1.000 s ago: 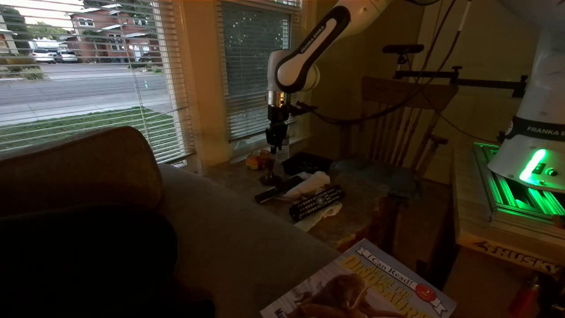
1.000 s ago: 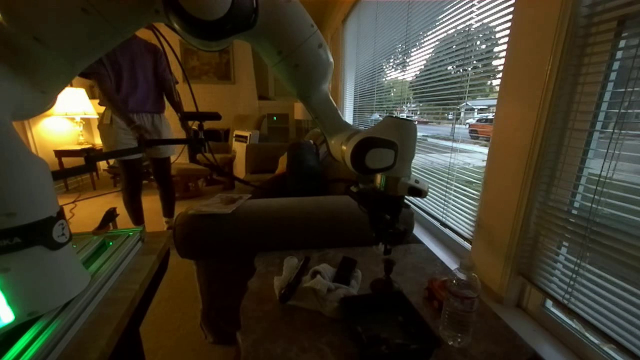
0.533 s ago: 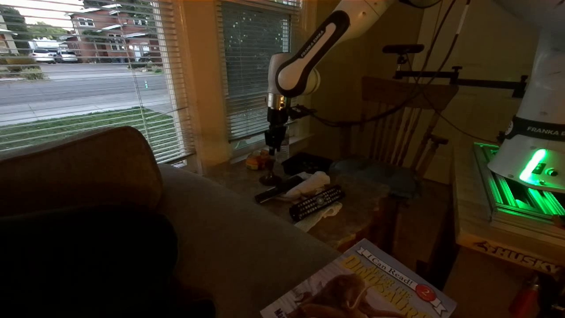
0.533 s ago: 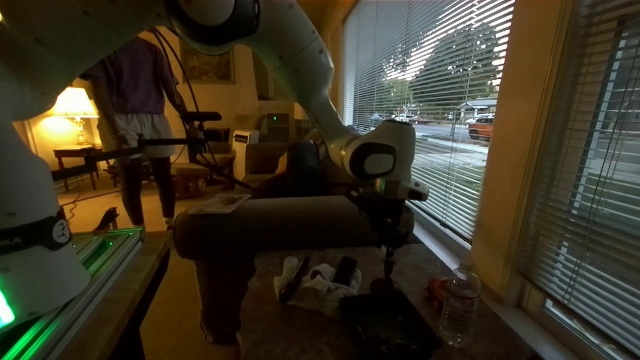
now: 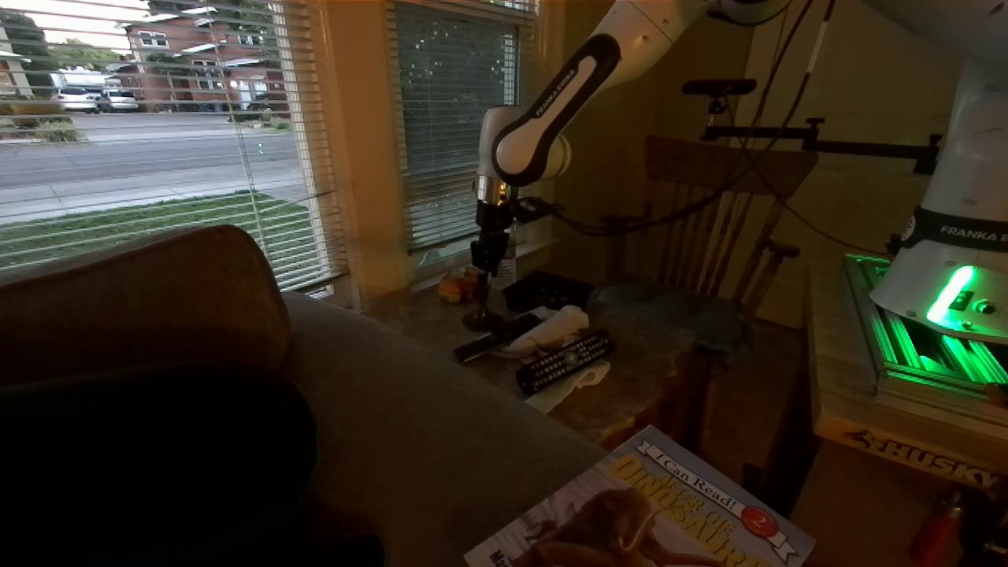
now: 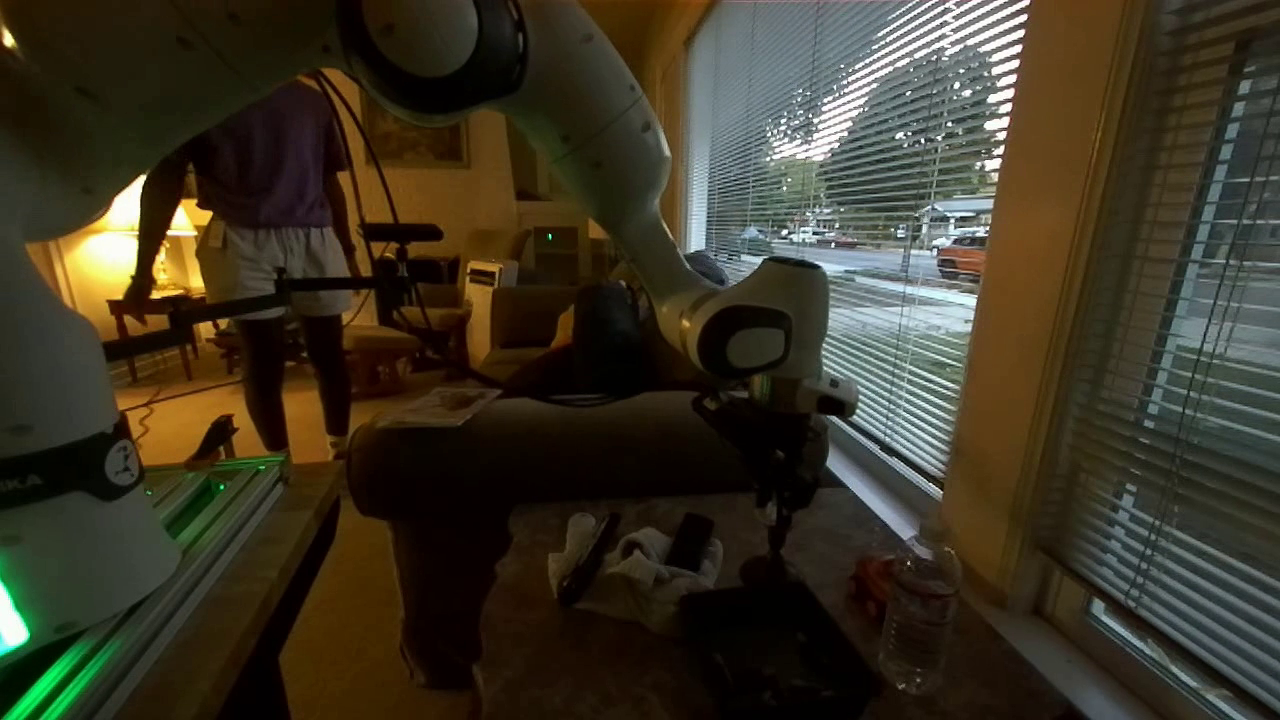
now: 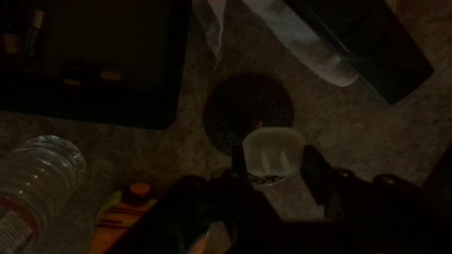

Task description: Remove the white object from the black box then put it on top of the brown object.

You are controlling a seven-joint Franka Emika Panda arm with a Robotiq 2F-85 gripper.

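– One white object (image 7: 273, 150), and per the wrist view the gripper (image 7: 273, 155) has it pinched from both sides. It's over the stand (image 7: 248, 107), which I'm reading as the task's brown thing.

– Out of the box (image 7: 173, 88) then?

– Yep, box is off beside the stand with what look like batteries (image 7: 111, 75) in it. A speckled rim (image 7: 266, 180) peeks out just under the white object, prob the stand's top. Too dark to say if they're touching.

– So what just changed?

– Height. In an exterior view the arm (image 5: 555, 98) sits lower than a second ago. Gripper and stand had a bit of a gap between them, now they run together from that angle. Towel (image 5: 563, 319) and remote (image 5: 565, 362) haven't moved.

– Checked it in an exterior view with the bottle (image 6: 920, 625) off to the side: same drop, and the gripper lines up right above the stand, which hasn't budged on the counter (image 6: 580, 655).

– Then imo the removing half is done and this is the last bit of lowering. Next would be letting it settle, letting go and backing straight up.

– Yeah, and gently. That stand looks skinny, so a sideways nudge could tip it, and the white object might not sit square on top.
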